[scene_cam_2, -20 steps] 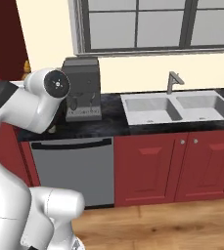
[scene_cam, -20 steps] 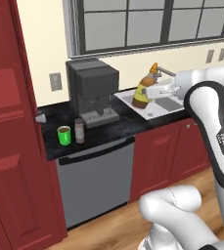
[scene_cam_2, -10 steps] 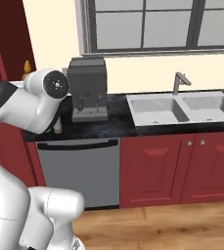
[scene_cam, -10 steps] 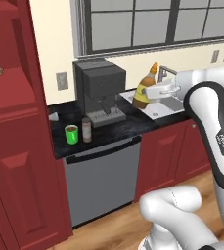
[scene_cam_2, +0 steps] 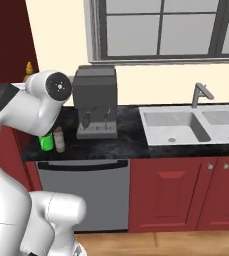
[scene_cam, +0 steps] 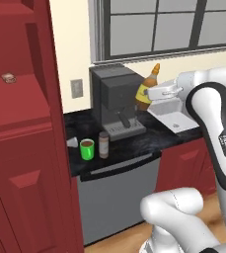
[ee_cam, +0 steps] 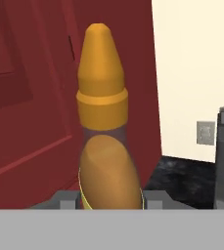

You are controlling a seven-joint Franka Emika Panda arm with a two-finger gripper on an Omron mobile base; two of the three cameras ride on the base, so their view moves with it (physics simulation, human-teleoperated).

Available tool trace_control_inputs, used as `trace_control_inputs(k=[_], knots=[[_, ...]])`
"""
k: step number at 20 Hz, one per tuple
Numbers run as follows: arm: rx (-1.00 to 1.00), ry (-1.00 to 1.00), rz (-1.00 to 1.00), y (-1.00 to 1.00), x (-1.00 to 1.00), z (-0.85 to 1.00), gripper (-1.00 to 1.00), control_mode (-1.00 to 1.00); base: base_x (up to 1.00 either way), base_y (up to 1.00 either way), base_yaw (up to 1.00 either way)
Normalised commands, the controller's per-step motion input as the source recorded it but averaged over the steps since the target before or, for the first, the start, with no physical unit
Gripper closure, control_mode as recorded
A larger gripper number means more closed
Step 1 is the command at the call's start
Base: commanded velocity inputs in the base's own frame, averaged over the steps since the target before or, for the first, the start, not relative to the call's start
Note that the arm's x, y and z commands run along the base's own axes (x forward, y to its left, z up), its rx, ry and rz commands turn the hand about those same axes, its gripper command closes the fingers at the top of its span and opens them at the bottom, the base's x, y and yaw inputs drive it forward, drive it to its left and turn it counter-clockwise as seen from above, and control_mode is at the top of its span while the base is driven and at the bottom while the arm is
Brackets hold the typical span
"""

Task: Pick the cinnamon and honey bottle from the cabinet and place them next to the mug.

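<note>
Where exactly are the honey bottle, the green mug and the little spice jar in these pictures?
honey bottle (ee_cam: pixel 101 122): hand view, on its orange cap's collar.
mug (scene_cam: pixel 87 149): left base view, on its green side.
cinnamon (scene_cam: pixel 103 145): left base view, on the jar's brown body.

A cream wall (scene_cam_2: pixel 151 82) is carrying a large grey-framed window (scene_cam_2: pixel 161 30) above the black stone counter (scene_cam_2: pixel 131 142). A double steel sink (scene_cam_2: pixel 186 125) is sitting in it, and a wooden floor (scene_cam_2: pixel 166 242) is lying below.

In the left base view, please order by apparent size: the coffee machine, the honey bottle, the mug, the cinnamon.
1. coffee machine
2. honey bottle, though it is held nearer the camera
3. cinnamon
4. mug, only slightly smaller than the cinnamon
</note>
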Motion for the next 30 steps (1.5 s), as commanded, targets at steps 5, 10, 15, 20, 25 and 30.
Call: trace_control_inputs(k=[5,10,15,20,25,30], knots=[[0.0,0.0,0.0,0.0,0.0,0.0,1.0,1.0,0.38,0.0,0.09],[0.0,0.0,0.0,0.0,0.0,0.0,1.0,1.0,0.0,0.0,0.0],[0.0,0.0,-0.01,0.0,0.0,0.0,1.0,-1.0,0.0,0.0,0.0],[0.0,0.0,0.1,-0.16,0.61,0.01,1.0,-1.0,0.0,0.0,0.0],[0.0,-0.02,0.25,-0.8,0.9,0.0,1.0,-1.0,0.0,0.0,0.0],[0.0,0.0,0.33,-1.0,0.88,0.0,1.0,-1.0,0.0,0.0,0.0]])
